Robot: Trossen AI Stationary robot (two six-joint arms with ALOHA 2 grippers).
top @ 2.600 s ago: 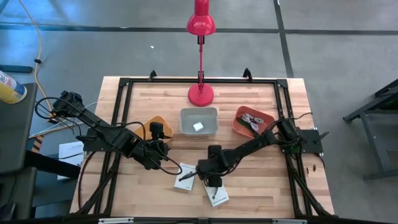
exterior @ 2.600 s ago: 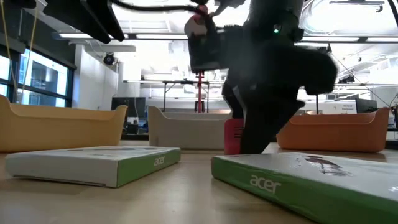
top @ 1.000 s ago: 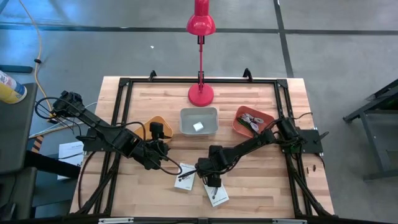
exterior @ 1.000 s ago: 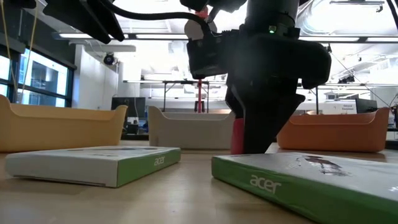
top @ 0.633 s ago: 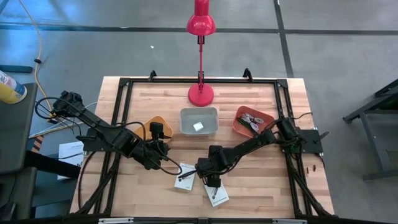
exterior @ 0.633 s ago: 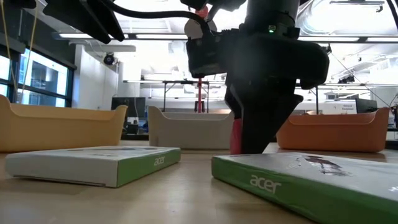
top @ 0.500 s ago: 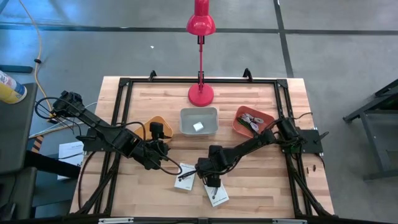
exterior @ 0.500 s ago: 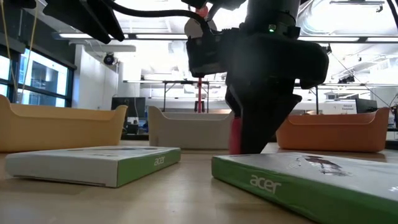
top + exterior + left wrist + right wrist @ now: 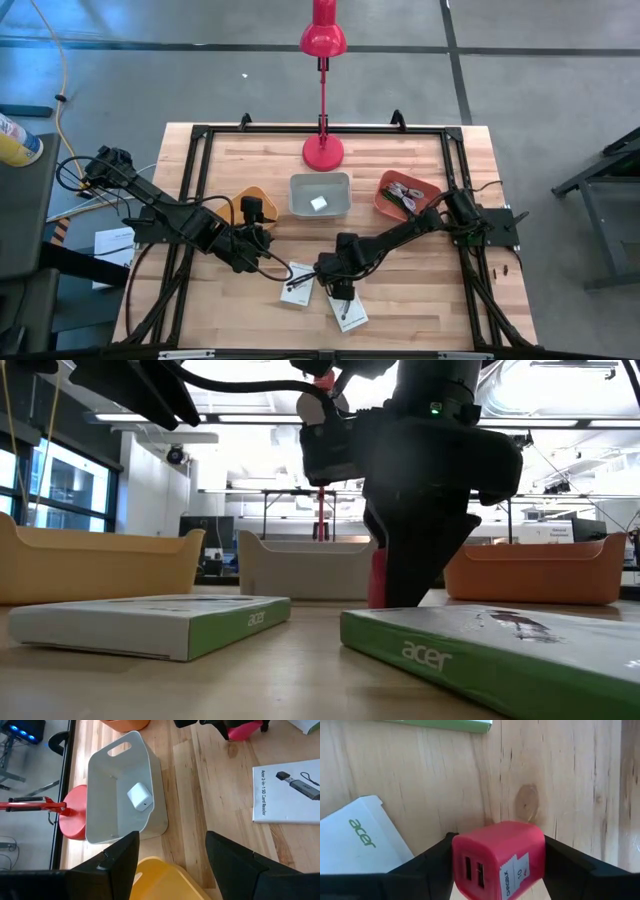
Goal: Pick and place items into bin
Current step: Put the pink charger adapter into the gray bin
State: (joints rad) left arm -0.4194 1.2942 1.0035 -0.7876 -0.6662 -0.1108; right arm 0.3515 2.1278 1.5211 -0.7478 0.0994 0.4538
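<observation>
From above, your right gripper [image 9: 336, 283] sits low on the bench [image 9: 420, 290] between the two white boxes [image 9: 297, 283], while the left gripper [image 9: 262, 240] waits beside the yellow bin [image 9: 250, 197]. At bench height, a pink cube [image 9: 378, 578] shows behind the right gripper. Your left wrist shows spread jaws, and a white cube [image 9: 139, 797] in the grey bin [image 9: 107, 775]. Your right wrist shows the pink cube between its spread jaws; you cannot tell whether they pinch it.
</observation>
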